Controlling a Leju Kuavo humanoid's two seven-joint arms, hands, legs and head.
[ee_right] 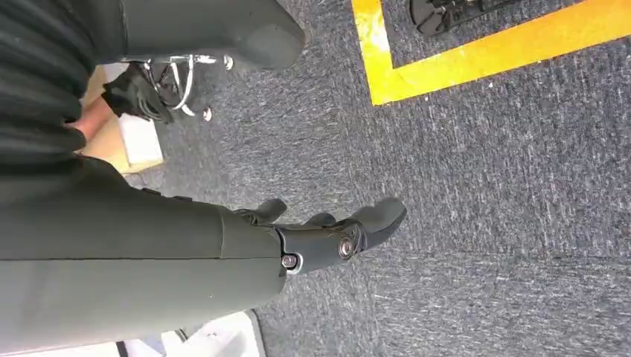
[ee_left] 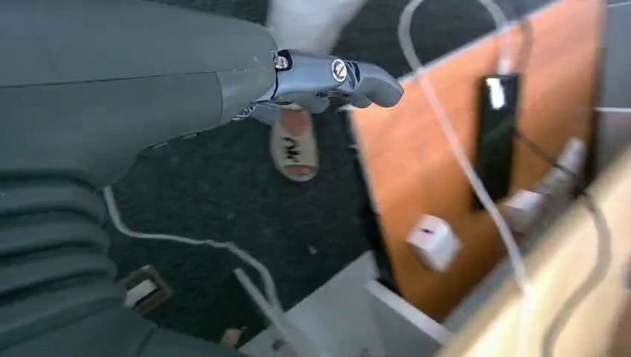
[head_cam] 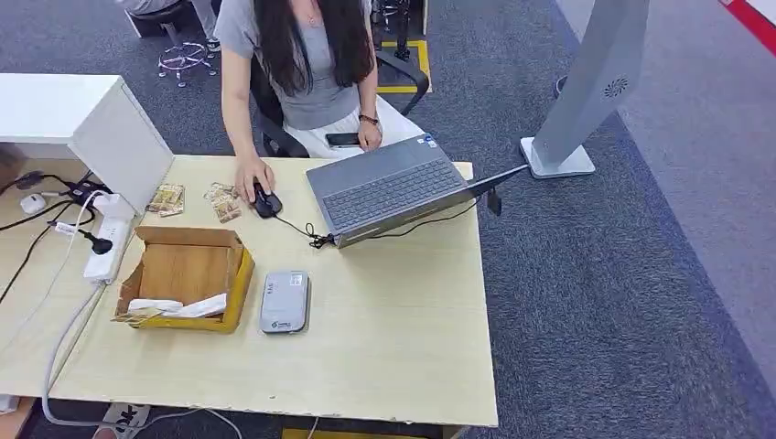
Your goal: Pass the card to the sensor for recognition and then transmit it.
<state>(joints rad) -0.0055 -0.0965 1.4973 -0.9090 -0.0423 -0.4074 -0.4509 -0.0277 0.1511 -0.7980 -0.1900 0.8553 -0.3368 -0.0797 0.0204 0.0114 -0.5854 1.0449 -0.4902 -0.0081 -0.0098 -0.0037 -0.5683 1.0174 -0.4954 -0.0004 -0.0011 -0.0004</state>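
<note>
Two narrow white items lie at the near end of an open cardboard box (head_cam: 188, 271) on the wooden table (head_cam: 393, 347). Just right of the box sits the grey flat sensor (head_cam: 284, 302). My left hand (ee_left: 327, 80) hangs beside the table's side panel, over dark carpet, holding nothing, fingers apart. My right hand (ee_right: 331, 236) hangs over grey carpet, also empty with its fingers spread.
A person (head_cam: 307, 64) sits at the far side, one hand on a black mouse (head_cam: 266, 200). An open laptop (head_cam: 393, 187) lies at the back right. Small picture cards (head_cam: 166, 198) and a white power strip (head_cam: 103, 247) lie left. A silver stand (head_cam: 586, 91) rises at right.
</note>
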